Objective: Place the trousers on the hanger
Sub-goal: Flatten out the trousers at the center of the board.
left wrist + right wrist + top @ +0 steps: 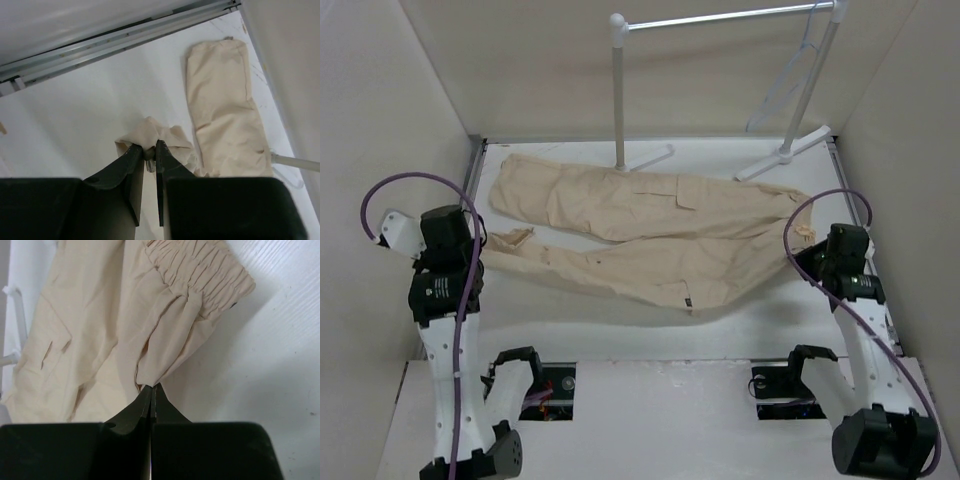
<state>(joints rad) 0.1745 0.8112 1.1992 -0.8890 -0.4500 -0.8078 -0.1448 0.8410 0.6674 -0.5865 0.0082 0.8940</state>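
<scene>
The hanger point(775, 95) is too faint to trace fully.

Trousers point(650, 230): pale beige all over, plain cloth, seams stitched in the same shade.
Tag point(688, 303): one small dark fleck on the beige.
Waistband point(200, 270): beige, ridged in close gathered pleats.
Hanger point(782, 88): pale blue, almost see-through against the wall.
Garment rack point(618, 90): white posts and feet under a silver bar.
Table point(620, 335): white, with faint grey scuffs.
Walls point(520, 60): flat light tan, unpatterned.
Edge rail point(125, 35): dull silver-grey metal.
Arms point(445, 370): white links, black joints and bases.
Cables point(395, 185): purple.
Left gripper point(150, 147): black fingers against beige cloth.
Right gripper point(151, 388): black fingers, likewise.
</scene>
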